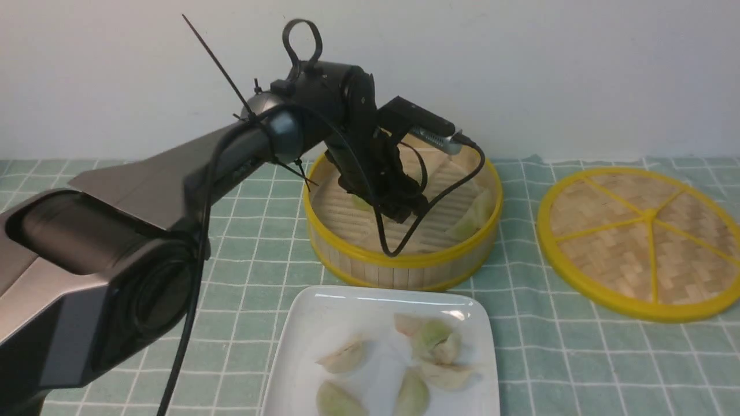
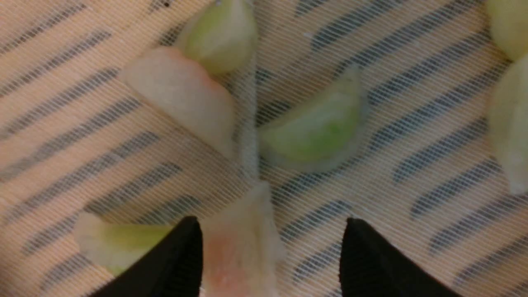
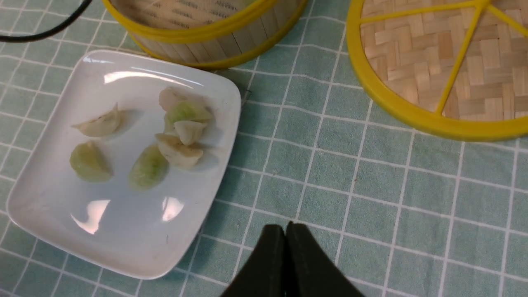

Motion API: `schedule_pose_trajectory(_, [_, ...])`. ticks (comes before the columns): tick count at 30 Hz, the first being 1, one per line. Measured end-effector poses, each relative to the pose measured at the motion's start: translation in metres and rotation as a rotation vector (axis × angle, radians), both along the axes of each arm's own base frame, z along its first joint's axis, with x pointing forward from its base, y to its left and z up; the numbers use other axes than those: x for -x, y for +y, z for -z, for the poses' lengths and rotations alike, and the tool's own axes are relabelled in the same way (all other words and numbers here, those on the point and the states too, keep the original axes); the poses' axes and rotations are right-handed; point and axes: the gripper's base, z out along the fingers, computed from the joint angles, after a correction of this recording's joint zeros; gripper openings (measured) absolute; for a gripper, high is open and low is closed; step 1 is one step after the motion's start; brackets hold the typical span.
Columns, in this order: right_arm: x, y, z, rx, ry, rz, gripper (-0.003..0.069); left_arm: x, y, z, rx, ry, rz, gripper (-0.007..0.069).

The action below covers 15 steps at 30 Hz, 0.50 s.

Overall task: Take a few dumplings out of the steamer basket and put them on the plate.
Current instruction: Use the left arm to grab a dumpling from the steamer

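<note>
My left gripper (image 1: 404, 211) reaches down inside the steamer basket (image 1: 404, 267). In the left wrist view it (image 2: 272, 255) is open, its jaws wide apart just above the slatted floor. A pink-tinted dumpling (image 2: 239, 247) lies between them, against one finger. Other dumplings lie close by: a green one (image 2: 317, 132), a pale pink one (image 2: 181, 90), and a green one (image 2: 119, 241) beside the finger. The white plate (image 1: 324, 323) in front of the basket holds several dumplings (image 1: 433, 341). My right gripper (image 3: 285, 231) is shut and empty above the cloth beside the plate (image 3: 49, 198).
The flat woven lid (image 1: 642, 237) with yellow rim and spokes lies on the green checked tablecloth (image 1: 555, 358) to the right of the basket. My left arm's cable hangs over the basket's front rim. A white wall stands behind the table.
</note>
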Motion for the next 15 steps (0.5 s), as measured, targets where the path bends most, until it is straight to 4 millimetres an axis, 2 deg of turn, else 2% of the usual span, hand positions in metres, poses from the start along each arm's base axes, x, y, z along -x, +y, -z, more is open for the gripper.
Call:
schedule_pose_trajectory(7, [0.001, 0.0, 0.001, 0.003, 0.013, -0.004, -0.0013, -0.006, -0.002, 0.017, 0.005, -0.009, -0.02, 0.04])
schedule_pose_trajectory(10, [0.001, 0.0, 0.001, 0.004, 0.014, -0.004, -0.0013, -0.006, -0.001, 0.019, -0.007, -0.006, -0.026, 0.0364])
schedule_pose_trajectory(12, [0.001, 0.0, 0.001, 0.003, 0.015, -0.004, -0.0013, -0.006, -0.001, 0.019, -0.013, 0.004, -0.046, 0.0277])
schedule_pose_trajectory(15, [0.001, 0.0, 0.001, 0.003, 0.016, -0.005, -0.0013, -0.004, 0.0, 0.014, -0.029, 0.026, -0.063, 0.019])
